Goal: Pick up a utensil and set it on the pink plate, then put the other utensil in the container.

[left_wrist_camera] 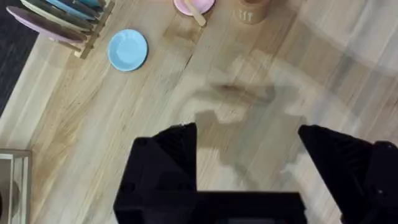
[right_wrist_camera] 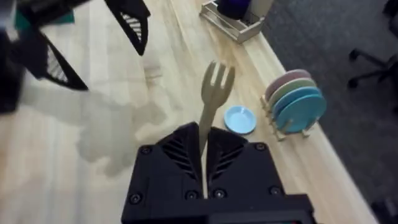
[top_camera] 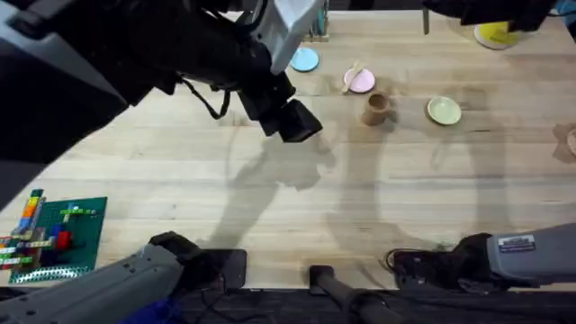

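Observation:
The pink plate (top_camera: pixel 359 81) lies at the far middle of the table with the wooden spoon (top_camera: pixel 351 76) resting on it; the left wrist view also catches this plate (left_wrist_camera: pixel 186 7) and spoon (left_wrist_camera: pixel 196 12). Just right of it stands the tan container (top_camera: pixel 376 108), also seen from the left wrist (left_wrist_camera: pixel 252 9). My right gripper (right_wrist_camera: pixel 204 140) is shut on the wooden fork (right_wrist_camera: pixel 214 87), prongs pointing away, held high above the table. My left gripper (top_camera: pixel 292 121) hovers open and empty over bare wood (left_wrist_camera: pixel 247 134), left of the plate.
A light-blue plate (top_camera: pixel 304 60) lies near a rack of coloured plates (right_wrist_camera: pixel 292 102) at the far edge. A yellow-green plate (top_camera: pixel 444 110) sits right of the container. A green brick baseplate (top_camera: pixel 54 238) is at the near left.

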Controlling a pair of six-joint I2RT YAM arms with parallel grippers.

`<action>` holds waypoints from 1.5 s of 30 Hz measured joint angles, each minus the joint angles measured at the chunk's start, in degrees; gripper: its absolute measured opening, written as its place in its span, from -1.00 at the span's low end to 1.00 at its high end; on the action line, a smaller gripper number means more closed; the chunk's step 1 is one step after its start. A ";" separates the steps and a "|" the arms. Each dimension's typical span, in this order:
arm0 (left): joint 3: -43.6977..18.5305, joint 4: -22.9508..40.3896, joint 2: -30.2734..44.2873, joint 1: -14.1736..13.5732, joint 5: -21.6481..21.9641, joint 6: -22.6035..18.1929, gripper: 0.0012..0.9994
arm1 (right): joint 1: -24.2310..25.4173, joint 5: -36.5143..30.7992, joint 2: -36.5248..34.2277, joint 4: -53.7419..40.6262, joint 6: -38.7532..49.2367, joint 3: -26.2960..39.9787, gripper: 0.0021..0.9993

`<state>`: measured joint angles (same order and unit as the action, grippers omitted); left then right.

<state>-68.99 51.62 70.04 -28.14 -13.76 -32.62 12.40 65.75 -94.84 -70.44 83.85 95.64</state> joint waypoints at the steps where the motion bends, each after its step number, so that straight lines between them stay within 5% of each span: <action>1: 0.00 0.00 0.00 0.00 0.00 0.00 0.99 | 0.05 0.12 -0.44 -0.26 1.57 0.02 -0.94; 15: 0.00 0.00 0.00 0.00 0.00 0.00 0.99 | 5.81 9.17 -7.85 -15.84 28.26 0.00 -0.94; 45: 0.00 0.00 -0.02 0.00 -0.02 0.00 0.99 | 2.71 5.28 -21.12 -3.06 31.71 -12.80 -0.94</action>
<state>-68.99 51.62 70.02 -28.14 -13.78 -32.62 15.11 71.03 -115.96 -73.51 115.56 82.83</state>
